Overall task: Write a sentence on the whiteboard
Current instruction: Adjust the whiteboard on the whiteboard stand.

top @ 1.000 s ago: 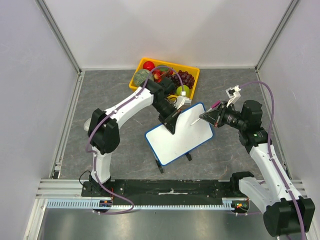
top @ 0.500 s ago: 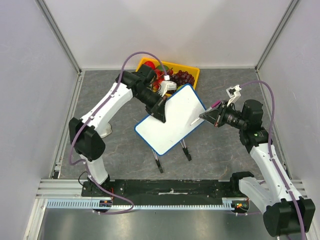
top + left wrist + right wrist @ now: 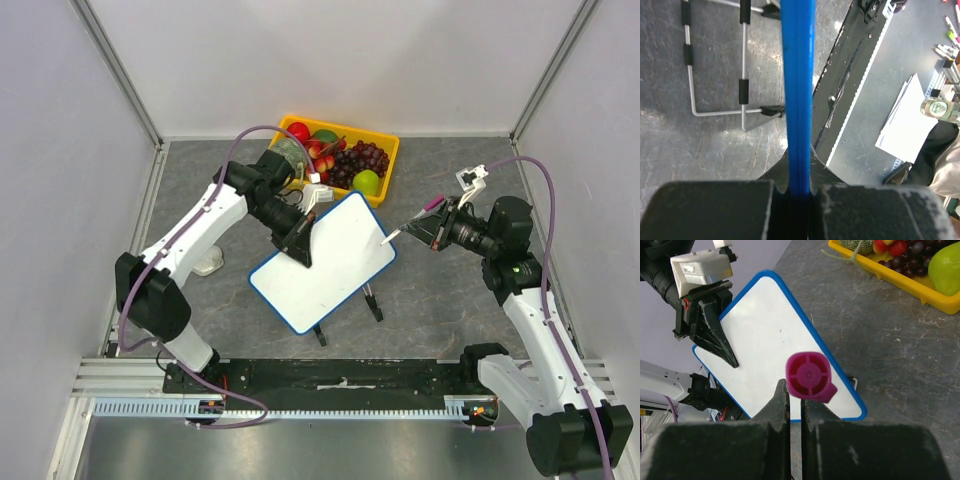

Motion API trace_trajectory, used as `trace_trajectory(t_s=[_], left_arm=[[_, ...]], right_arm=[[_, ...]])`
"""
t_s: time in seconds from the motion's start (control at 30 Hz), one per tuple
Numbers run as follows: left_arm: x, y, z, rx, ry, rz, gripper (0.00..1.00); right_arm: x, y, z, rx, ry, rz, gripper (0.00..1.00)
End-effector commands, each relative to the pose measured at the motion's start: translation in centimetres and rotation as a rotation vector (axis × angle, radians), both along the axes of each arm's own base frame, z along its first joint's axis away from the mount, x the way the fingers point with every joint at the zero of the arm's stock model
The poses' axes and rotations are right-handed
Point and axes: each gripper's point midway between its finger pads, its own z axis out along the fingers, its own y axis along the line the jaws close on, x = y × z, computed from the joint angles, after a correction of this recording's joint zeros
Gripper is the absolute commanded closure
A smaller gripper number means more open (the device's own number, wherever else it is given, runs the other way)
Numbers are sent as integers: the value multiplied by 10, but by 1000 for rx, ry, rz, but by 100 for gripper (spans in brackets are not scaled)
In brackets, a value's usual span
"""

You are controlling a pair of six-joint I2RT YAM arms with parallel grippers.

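Observation:
The whiteboard (image 3: 330, 262) hangs tilted above the table, its white face blank; no sentence shows on it. My left gripper (image 3: 301, 243) is shut on its blue rim (image 3: 797, 75) at the upper left edge, with the left gripper (image 3: 797, 192) clamping that rim edge-on. My right gripper (image 3: 425, 228) is shut on a white marker (image 3: 408, 224) with a magenta end (image 3: 809, 376). The marker's tip lies at the board's right edge; whether it touches I cannot tell. In the right wrist view the whiteboard (image 3: 770, 340) fills the middle beyond my right gripper (image 3: 795, 390).
A wire stand (image 3: 715, 75) with black feet (image 3: 372, 302) rests on the table under the board. A yellow fruit basket (image 3: 385, 148) sits at the back, and its rim (image 3: 880, 271) lies close to the board. White walls enclose three sides.
My left arm has swung left and lifted the whiteboard off its stand, carrying it left and nearer. My right gripper with the marker has shifted slightly back and up.

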Motion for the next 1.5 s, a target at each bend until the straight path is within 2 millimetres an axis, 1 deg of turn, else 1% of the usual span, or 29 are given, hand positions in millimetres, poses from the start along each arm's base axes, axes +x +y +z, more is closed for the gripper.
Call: trace_trajectory(t_s=[0.0,0.17,0.37,0.47,0.53,0.8,0.9,1.0,1.1,1.23,1.3,1.33,1.47], left_arm=[[-16,2,18,-85,-73,-44,98],[-16,2,-7,-44,-27,-48,98],[0,-6,-33,23,28,-58,98],[0,-7,-47,51,42,-71,98],[-2,-9,-52,57,48,-80,98],[-4,-24,-76,113,105,-132,98],[-8,-27,-77,126,114,-151,98],[-14,-26,-71,94,97,-154,98],[-18,-23,-71,79,63,-147,98],[-18,-22,-70,72,8,-151,98],[-13,-24,-68,64,-49,-142,98],[-14,-24,-68,52,-66,-138,98],[-17,-32,-53,-51,-125,-149,98]], right_arm=[[0,2,16,17,-39,19,100],[0,2,14,19,-36,23,100],[-1,3,13,20,-38,26,100],[-1,2,11,16,-35,23,100],[-1,3,11,16,-35,26,100],[0,3,5,12,-22,29,100],[0,2,6,12,-25,27,100],[-1,3,6,11,-26,29,100],[1,2,4,11,-23,26,100],[2,3,4,12,-22,27,100],[2,3,6,17,-24,29,100],[2,3,7,18,-26,29,100],[1,3,10,24,-29,29,100]])
